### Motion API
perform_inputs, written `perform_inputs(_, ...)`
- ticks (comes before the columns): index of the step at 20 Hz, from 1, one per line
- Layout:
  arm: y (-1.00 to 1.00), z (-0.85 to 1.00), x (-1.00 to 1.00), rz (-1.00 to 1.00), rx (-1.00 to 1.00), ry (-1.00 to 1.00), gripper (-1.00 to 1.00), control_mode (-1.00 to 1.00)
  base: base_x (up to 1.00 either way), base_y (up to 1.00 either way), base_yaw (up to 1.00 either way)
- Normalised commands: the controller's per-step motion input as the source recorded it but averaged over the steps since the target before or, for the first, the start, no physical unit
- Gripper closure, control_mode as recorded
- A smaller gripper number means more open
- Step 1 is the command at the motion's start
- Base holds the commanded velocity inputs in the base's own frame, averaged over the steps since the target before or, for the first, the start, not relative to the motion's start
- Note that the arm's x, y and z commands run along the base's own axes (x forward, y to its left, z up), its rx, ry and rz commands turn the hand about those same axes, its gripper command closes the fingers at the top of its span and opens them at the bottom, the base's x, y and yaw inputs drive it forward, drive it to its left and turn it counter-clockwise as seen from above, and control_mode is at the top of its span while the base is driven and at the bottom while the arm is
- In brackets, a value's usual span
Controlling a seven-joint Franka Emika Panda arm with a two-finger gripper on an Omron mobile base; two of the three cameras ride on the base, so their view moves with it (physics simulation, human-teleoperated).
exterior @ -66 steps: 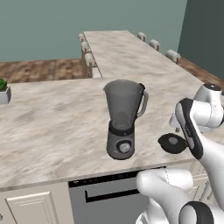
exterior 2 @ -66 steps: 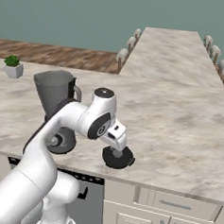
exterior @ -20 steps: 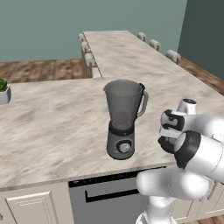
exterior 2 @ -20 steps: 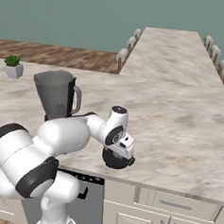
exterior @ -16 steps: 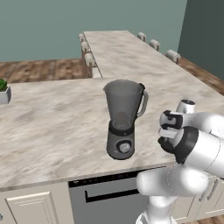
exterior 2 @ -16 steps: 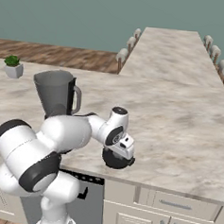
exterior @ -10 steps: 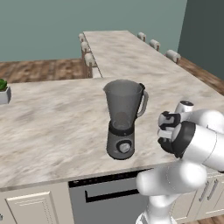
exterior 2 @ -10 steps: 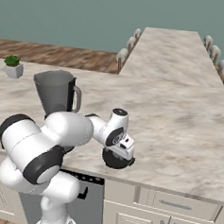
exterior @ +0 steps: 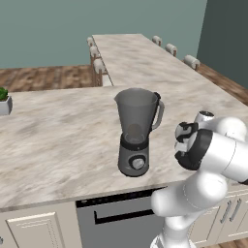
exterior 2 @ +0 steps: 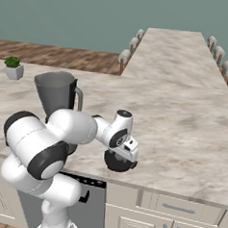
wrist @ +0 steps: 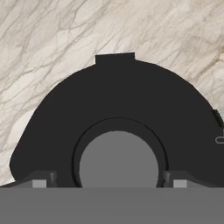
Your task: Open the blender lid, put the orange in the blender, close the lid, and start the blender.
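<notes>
The worktop [exterior: 58, 140] is a marbled beige L-shaped surface; one leg extends away toward the far wall, with stools [exterior: 99, 65] along both of its sides.

The blender [exterior: 136, 131] stands upright on the worktop near the front edge. Its smoky jar is uncovered at the top, its handle faces my arm, and its round knob faces the front edge. In the right base view the blender [exterior 2: 55, 100] stands partly behind my upper arm.

The blender lid [exterior 2: 118, 161] lies flat on the worktop, well apart from the blender and on its handle side, close to the front edge. In the hand view the blender lid [wrist: 118, 113] is a black disc with a small tab on its rim and a raised grey central knob.

A potted plant [exterior 2: 13, 66] sits at the far end of the worktop, well apart from the blender.

My fingers [wrist: 107, 182] are spread wide, one tip on each side of the lid's central knob, directly above the disc. They are not clamped on the knob; whether the tips touch it I cannot tell.
</notes>
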Motion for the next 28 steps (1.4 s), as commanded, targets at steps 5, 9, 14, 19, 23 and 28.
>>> perform_inputs(5,-0.01,-0.28,0.02,0.00,0.00,0.00,-1.00,-1.00,0.00,0.00,0.00)
perform_inputs(9,0.14,-0.54,0.00,0.00,-0.01,0.02,1.00,-1.00,0.00,0.00,0.00)
perform_inputs(14,0.21,-0.37,0.00,0.01,-0.05,0.09,1.00,-1.00,0.00,0.00,0.00)
perform_inputs(19,0.14,-0.12,0.00,0.00,-0.03,0.06,1.00,-1.00,0.00,0.00,0.00)
perform_inputs(23,-0.05,0.40,-0.23,0.00,0.00,0.00,1.00,-1.00,0.00,0.00,0.00)
perform_inputs(28,-0.07,0.97,-0.40,0.00,0.00,-0.03,1.00,-1.00,0.00,0.00,0.00)
